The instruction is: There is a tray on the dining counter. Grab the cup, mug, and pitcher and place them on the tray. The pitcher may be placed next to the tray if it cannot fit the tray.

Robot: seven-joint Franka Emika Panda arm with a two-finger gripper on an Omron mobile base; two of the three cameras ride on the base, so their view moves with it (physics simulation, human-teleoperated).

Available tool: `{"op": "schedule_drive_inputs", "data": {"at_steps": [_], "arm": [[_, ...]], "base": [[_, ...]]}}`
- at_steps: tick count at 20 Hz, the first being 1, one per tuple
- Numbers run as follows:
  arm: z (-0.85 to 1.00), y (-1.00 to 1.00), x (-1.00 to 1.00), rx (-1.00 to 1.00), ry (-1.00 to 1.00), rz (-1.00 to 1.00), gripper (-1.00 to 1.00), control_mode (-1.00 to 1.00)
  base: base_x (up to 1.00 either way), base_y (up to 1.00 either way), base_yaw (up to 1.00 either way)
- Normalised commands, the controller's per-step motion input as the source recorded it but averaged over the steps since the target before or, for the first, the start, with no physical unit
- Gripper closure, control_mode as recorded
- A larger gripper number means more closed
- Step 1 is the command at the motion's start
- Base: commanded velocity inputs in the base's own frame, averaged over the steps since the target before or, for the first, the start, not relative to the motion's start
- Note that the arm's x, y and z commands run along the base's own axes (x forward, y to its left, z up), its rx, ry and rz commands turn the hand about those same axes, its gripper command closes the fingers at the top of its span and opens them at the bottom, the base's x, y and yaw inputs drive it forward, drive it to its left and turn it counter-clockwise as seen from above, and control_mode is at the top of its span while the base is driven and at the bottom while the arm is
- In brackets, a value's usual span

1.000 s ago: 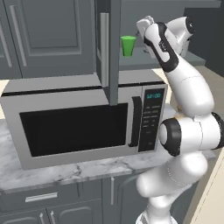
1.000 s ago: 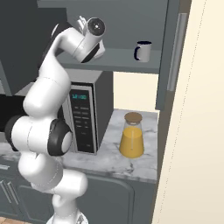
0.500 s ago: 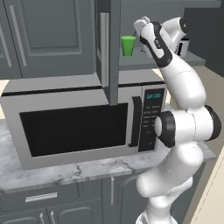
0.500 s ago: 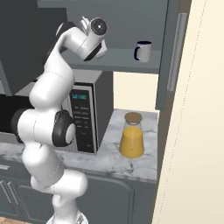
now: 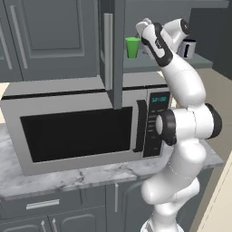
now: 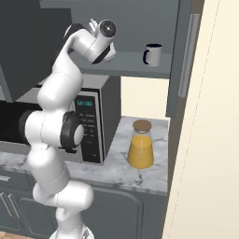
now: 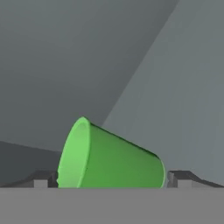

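Up on the cabinet shelf (image 5: 181, 65) above the microwave (image 5: 86, 127), the cup (image 5: 132, 47) stood straight ahead of the gripper. Its fingertips (image 7: 43, 178) were spread wide, flanking the cup without gripping. Probably light, rigid and slick, it wanted a mid-wall pinch.

Cup (image 5: 132, 47) stands on the cabinet shelf (image 5: 181, 63) toward its left end, above the microwave (image 5: 86, 127). Mug (image 6: 152, 54) stands on the same shelf toward its right end. Pitcher (image 6: 141, 144) stands on the worktop (image 6: 140, 172), right of the microwave, below the mug.
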Motion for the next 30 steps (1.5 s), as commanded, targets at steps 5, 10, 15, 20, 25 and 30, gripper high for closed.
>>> {"op": "schedule_drive_inputs", "data": {"at_steps": [5,10,15,20,25,30], "arm": [[-0.09,0.04,0.30,0.00,0.04,0.00,-1.00,-1.00],[-0.11,0.04,0.24,0.00,0.04,0.00,-1.00,-1.00],[-0.13,0.01,0.11,0.00,0.02,0.00,-1.00,-1.00],[-0.26,0.00,-0.22,0.00,0.00,0.00,-1.00,-1.00],[-0.47,0.00,-0.39,0.00,0.05,0.00,-1.00,-1.00],[-0.43,0.00,-0.05,0.00,0.08,0.00,1.00,-1.00]], "base": [[0.00,0.00,0.00],[0.00,0.00,0.00],[0.00,0.00,0.00],[0.00,0.00,0.00],[0.00,0.00,0.00],[0.00,0.00,0.00]]}}
